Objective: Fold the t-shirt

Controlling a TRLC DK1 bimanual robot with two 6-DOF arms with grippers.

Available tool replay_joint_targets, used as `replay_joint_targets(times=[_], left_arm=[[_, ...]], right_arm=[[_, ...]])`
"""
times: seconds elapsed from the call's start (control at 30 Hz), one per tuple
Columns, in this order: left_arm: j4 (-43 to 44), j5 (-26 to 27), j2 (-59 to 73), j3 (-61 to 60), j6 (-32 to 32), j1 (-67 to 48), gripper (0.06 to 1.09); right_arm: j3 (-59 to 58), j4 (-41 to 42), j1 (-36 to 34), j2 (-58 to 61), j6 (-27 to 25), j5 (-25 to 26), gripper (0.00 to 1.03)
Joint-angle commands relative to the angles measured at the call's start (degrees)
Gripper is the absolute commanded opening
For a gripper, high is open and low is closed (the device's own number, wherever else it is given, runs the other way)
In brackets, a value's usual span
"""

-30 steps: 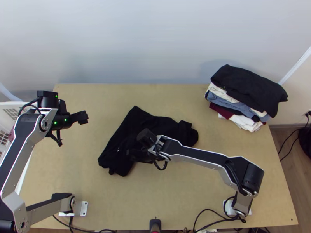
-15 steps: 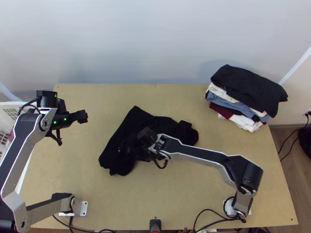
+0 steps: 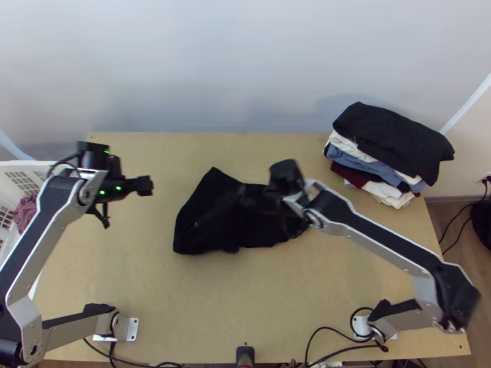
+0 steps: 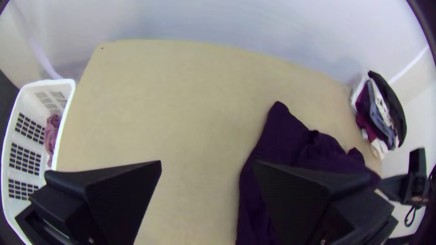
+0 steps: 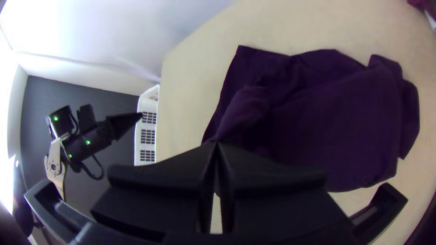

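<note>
Lies bunched and partly doubled over in the middle of the tabletop point(image 3: 288, 313), as a plain black t-shirt point(image 3: 202, 214). Runs to a broad pointed corner on the far left side, then breaks into soft ridges and wrinkles along the far edge, with a small raised tuck toward the right end. Looks smoother across the near part, with a wide layer hanging toward the left and a rounded outline at the right. Hard to tell which part is sleeve, hem or collar.

Rises in a narrow, creased fold to the right hand point(image 3: 244, 197), pinched there between flat fingers point(image 5: 159, 171) closed together at the tips. Spreads out around and beneath that hand, with the rest of the cloth resting on the tabletop.

Sits well apart from the left hand point(image 3: 146, 186), to the right of it. Seen at the left hand in its own wrist view: fingers wide open, with bare tabletop between.

Lies well apart, too, from the pile of folded clothes point(image 3: 393, 144) at the far right corner and from the white basket point(image 4: 50, 83) beside the left edge.
</note>
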Motion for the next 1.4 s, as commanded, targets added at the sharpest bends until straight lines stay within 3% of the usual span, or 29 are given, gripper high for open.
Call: replay_joint_targets(times=[0.0, 0.23, 0.67, 0.93, 1.37], left_arm=[[-0.1, 0.3, 0.3, -0.2, 1.7, -6.1, 1.05], [0.0, 0.3, -1.9, -1.0, 5.1, -14.8, 1.05], [0.4, 0.4, -1.1, 1.6, 6.1, -15.1, 1.05], [3.3, 0.4, 0.4, -1.1, 7.2, -19.1, 1.05], [11.4, 0.4, 8.6, -2.1, 6.8, -20.5, 1.05]], right_arm=[[0.0, -1.1, -3.0, -3.7, -1.7, 1.7, 0.03], [1.2, -1.9, -7.6, -7.5, -4.8, 7.1, 0.03], [2.6, -1.5, -17.6, -11.3, -10.5, 14.1, 0.03], [2.0, 5.6, -24.2, -12.2, -24.3, 17.3, 0.03], [-3.1, 11.4, -30.5, -14.1, -30.7, 21.1, 0.03]])
